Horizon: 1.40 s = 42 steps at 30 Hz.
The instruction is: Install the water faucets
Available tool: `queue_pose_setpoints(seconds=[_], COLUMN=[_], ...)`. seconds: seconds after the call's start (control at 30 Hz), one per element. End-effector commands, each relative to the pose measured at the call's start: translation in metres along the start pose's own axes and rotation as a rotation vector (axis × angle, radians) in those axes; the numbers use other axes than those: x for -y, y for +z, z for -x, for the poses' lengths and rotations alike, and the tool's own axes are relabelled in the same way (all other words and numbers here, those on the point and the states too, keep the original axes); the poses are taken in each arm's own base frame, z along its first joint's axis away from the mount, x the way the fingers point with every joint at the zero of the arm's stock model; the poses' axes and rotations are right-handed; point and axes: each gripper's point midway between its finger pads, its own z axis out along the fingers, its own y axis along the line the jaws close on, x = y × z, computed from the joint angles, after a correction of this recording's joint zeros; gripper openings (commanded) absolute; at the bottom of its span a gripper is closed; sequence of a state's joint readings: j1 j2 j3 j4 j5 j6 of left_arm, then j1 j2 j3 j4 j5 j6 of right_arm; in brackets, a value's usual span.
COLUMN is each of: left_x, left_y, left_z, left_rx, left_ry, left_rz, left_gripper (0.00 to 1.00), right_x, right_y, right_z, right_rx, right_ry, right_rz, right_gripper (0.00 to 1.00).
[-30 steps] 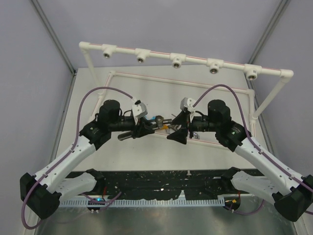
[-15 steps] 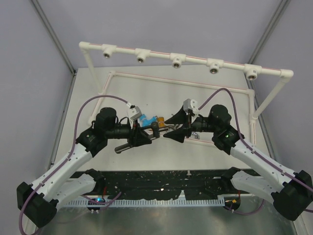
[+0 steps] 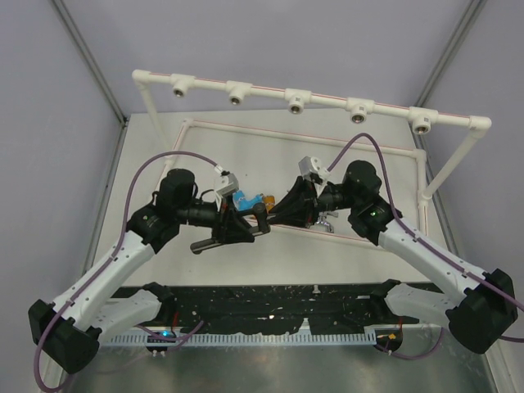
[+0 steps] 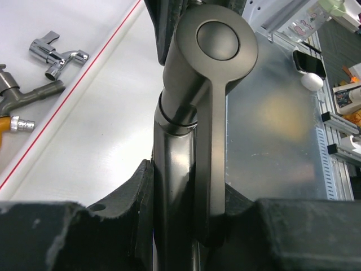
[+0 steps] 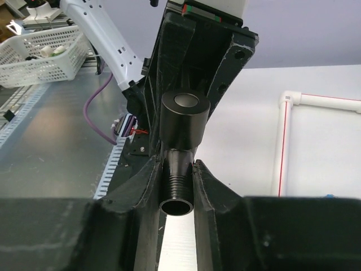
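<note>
Top external view: the two arms meet at frame centre with the large dark-grey faucet (image 3: 237,232) bridged between them, lifted off the surface (image 3: 246,151).
Long axis: it runs roughly level from lower left to centre right, its straight arm trailing toward the lower left and its body pointing at the right arm.
Left end effector (image 3: 232,228): pinching the faucet's straight arm; in the left wrist view the dark bar (image 4: 189,169) sits tight between the black pads (image 4: 130,195), round cap (image 4: 219,40) uppermost.
Right end effector (image 3: 288,210): pressed in on the threaded stem (image 5: 178,183) below the cylindrical body (image 5: 185,121), as the right wrist view shows.
Nearer arm: both touch it; the right one holds the threaded end that must enter a socket.
Socket rail (image 3: 295,97): upper part of the frame, well apart from the faucet, openings facing the camera.
Other faucets: blue (image 3: 243,199) and orange (image 3: 264,199) lie on the surface just above the held one; chrome (image 4: 56,52) in the wrist view's upper left.
Coming move, by judgement: open the left gripper and re-grip the faucet while the right one holds it.
</note>
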<state>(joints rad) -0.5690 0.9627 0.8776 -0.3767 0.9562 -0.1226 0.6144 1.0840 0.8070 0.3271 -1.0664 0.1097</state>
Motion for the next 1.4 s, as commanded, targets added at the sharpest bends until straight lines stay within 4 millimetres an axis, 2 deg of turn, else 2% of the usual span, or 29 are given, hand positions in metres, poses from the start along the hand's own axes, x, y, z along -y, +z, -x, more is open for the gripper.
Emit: queue_pose_setpoints(seconds=[0.0, 0.07, 0.17, 0.23, 0.3, 0.5, 0.63, 0.73, 0.9, 1.0, 1.17, 1.23, 1.3, 1.37], left_x=[0.049, 0.053, 0.047, 0.041, 0.032, 0.018, 0.012, -0.002, -0.025, -0.024, -0.019, -0.021, -0.02, -0.02], left_y=[-0.008, -0.009, -0.006, -0.004, -0.002, 0.003, 0.007, 0.012, 0.014, 0.011, 0.011, 0.011, 0.011, 0.012], left_z=[0.029, 0.027, 0.029, 0.03, 0.032, 0.041, 0.052, 0.054, 0.057, 0.063, 0.07, 0.07, 0.071, 0.07], left_rx=[0.063, 0.065, 0.067, 0.071, 0.081, 0.174, 0.293, 0.347, 0.474, 0.564, 0.611, 0.626, 0.638, 0.634], left_ry=[0.17, 0.193, 0.187, 0.177, 0.161, 0.165, 0.15, 0.105, -0.006, -0.022, -0.048, -0.065, -0.067, -0.065], left_rz=[-0.23, -0.262, -0.235, -0.206, -0.154, -0.081, -0.075, -0.033, 0.048, 0.022, -0.035, -0.04, -0.046, -0.052], left_gripper=[0.0, 0.0, 0.0, 0.13, 0.3, 0.59, 0.62, 0.65, 0.66, 0.66, 0.63, 0.57, 0.42, 0.22], right_x=[-0.015, -0.02, -0.013, -0.008, 0.0, 0.018, 0.025, 0.028, 0.031, 0.03, 0.027, 0.026, 0.026, 0.025], right_y=[0.004, 0.004, 0.004, 0.004, 0.005, 0.008, 0.009, 0.01, 0.011, 0.012, 0.015, 0.015, 0.015, 0.015], right_z=[0.014, 0.014, 0.011, 0.007, 0.007, 0.011, 0.015, 0.021, 0.025, 0.024, 0.026, 0.027, 0.026, 0.023], right_rx=[-0.003, -0.006, -0.027, -0.048, -0.05, -0.031, -0.01, 0.016, 0.064, 0.066, 0.087, 0.089, 0.087, 0.081], right_ry=[-0.024, -0.023, 0.008, 0.003, 0.012, 0.042, 0.061, 0.06, 0.071, 0.078, 0.081, 0.083, 0.084, 0.092], right_rz=[0.114, 0.147, 0.107, 0.081, 0.038, -0.054, -0.092, -0.107, -0.124, -0.117, -0.094, -0.092, -0.091, -0.088], right_gripper=[0.05, 0.05, 0.05, 0.05, 0.05, 0.05, 0.05, 0.05, 0.05, 0.05, 0.05, 0.05, 0.05, 0.05])
